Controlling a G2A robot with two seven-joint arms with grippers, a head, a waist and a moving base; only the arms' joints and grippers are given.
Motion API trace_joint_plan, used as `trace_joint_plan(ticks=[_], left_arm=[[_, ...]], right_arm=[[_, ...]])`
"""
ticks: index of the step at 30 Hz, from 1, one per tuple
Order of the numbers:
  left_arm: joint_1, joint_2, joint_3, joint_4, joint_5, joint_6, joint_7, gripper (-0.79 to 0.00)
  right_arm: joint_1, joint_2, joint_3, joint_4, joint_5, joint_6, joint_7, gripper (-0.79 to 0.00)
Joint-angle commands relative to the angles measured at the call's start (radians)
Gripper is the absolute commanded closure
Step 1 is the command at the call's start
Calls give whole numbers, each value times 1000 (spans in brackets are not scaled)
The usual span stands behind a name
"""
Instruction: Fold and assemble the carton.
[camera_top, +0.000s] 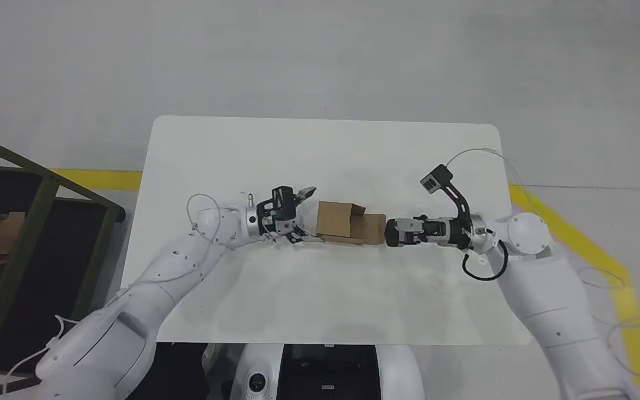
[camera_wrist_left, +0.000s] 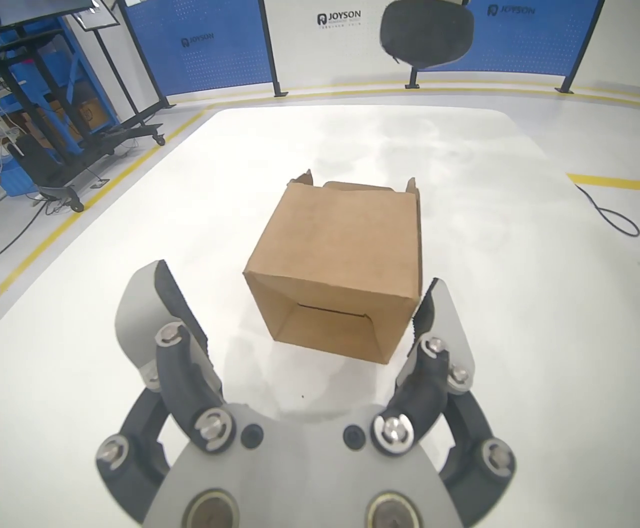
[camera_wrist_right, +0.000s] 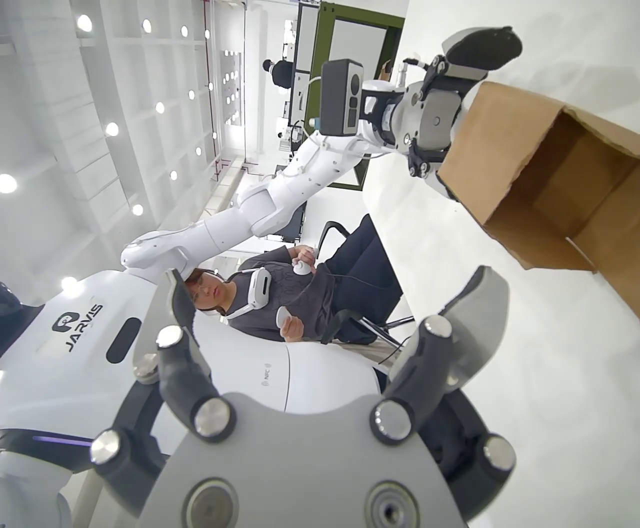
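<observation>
A brown cardboard carton (camera_top: 343, 221) lies on its side at the middle of the white table (camera_top: 300, 150). In the left wrist view the carton (camera_wrist_left: 340, 240) has a folded, slotted end facing my left gripper (camera_wrist_left: 297, 290), which is open with its fingertips (camera_wrist_left: 430, 305) flanking that end, close to its corners. The far end has small flaps sticking up. My right gripper (camera_wrist_right: 330, 285) is open and empty, a short way off the carton's (camera_wrist_right: 530, 165) open mouth. In the top view the left gripper (camera_top: 292, 212) and right gripper (camera_top: 392, 232) face each other across the carton.
Bare tabletop surrounds the carton on all sides. A dark green frame (camera_top: 40, 200) stands on the floor off the table's left edge. Yellow floor tape (camera_top: 105, 180) runs beside the table.
</observation>
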Motion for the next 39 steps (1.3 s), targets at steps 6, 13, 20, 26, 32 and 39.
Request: trace_joint_plan(ticks=[6, 13, 20, 26, 32, 39], left_arm=[[-28, 20, 0, 3, 89, -36, 100, -785], [-28, 20, 0, 3, 89, -36, 100, -785], [-28, 20, 0, 3, 89, -36, 100, -785], [-23, 22, -24, -11, 67, -3, -60, -785], [-30, 34, -30, -67, 87, -83, -106, -785], [-38, 43, -25, -115, 104, -152, -85, -785]], right_arm=[[19, -9, -35, 20, -74, -18, -95, -785], [19, -9, -33, 17, -70, -22, -107, -785], [17, -9, -32, 16, -79, -16, -123, -785], [-19, -3, -13, -5, -102, -28, -163, -785], [-65, -1, -16, -4, -101, -79, -166, -785], [-54, -8, -49, 32, -131, -118, -174, -785]])
